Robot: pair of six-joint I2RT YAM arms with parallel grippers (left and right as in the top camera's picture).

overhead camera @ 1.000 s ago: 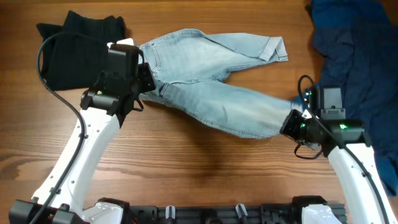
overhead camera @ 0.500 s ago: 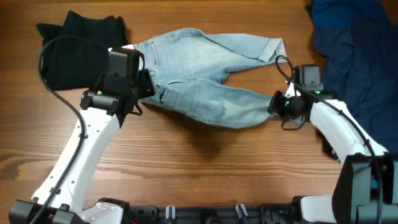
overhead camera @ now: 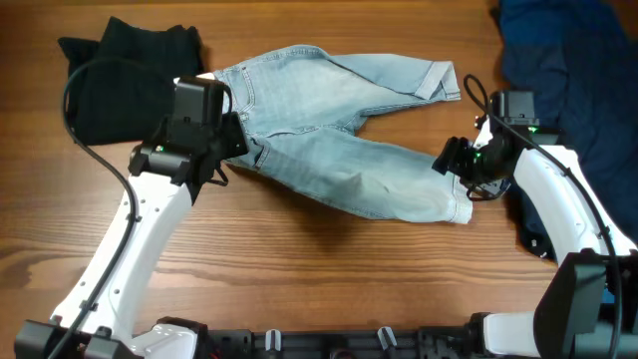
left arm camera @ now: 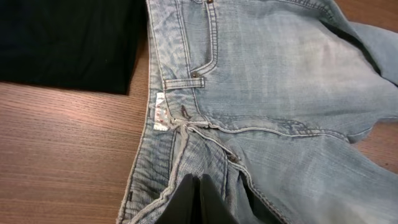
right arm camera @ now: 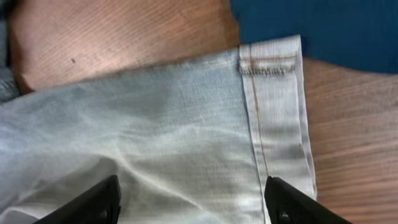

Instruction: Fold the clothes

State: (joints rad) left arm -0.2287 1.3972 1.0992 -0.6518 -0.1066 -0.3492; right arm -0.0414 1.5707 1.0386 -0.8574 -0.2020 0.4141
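The clothes to fold, a pair of pale blue jeans (overhead camera: pixel 339 150), lie across the table, the near side of the waist held up off it, with the waistband to the left and both legs running right. My left gripper (overhead camera: pixel 235 140) is shut on the bunched waistband (left arm camera: pixel 180 134) near the fly, its dark fingers (left arm camera: pixel 211 202) pressed together in the denim. My right gripper (overhead camera: pixel 454 160) hovers open over the nearer leg, just short of its hem (right arm camera: pixel 277 118). Its fingertips (right arm camera: pixel 99 199) stand wide apart with flat denim (right arm camera: pixel 174 137) beneath and nothing between them.
A black garment (overhead camera: pixel 125 75) lies at the far left, beside the waistband, also (left arm camera: pixel 62 37). A dark blue garment (overhead camera: pixel 583 100) covers the right side of the table and shows past the hem (right arm camera: pixel 311 25). Bare wood (overhead camera: pixel 329 269) runs along the front.
My right gripper carried the nearer leg's hem up and left, then opened and let it go; the leg now lies flat. The left gripper has kept its hold and place.
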